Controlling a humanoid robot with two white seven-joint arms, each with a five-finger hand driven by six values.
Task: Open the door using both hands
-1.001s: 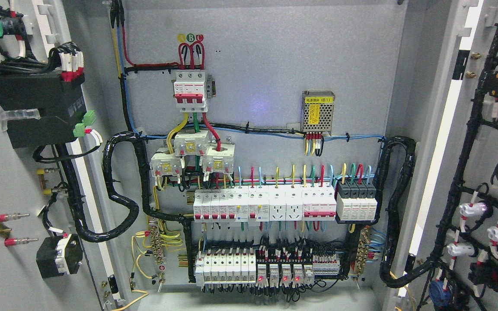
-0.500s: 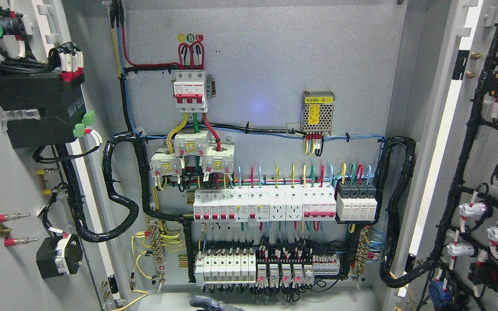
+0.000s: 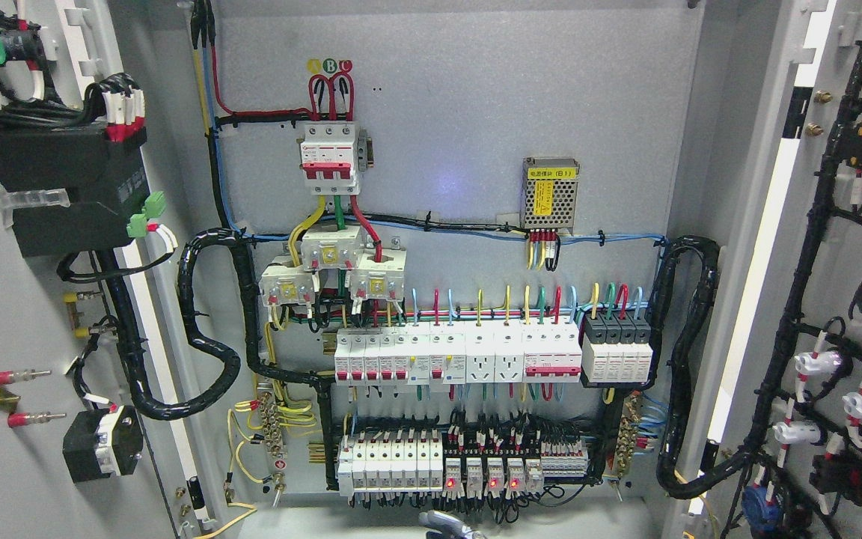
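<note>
Even, bright light filled the cabinet; a faint bluish glare spot, perhaps a reflection, marked its sharply focused backplate.

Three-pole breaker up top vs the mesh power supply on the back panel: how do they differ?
The three-pole breaker is white plastic with red levers; the mesh power supply is perforated metal with yellow labels. The breaker sits higher and further left; the supply sits lower right. Thick red wires loop into the breaker's top; the supply's thin wires exit below. Both mount on the grey back panel.
</note>
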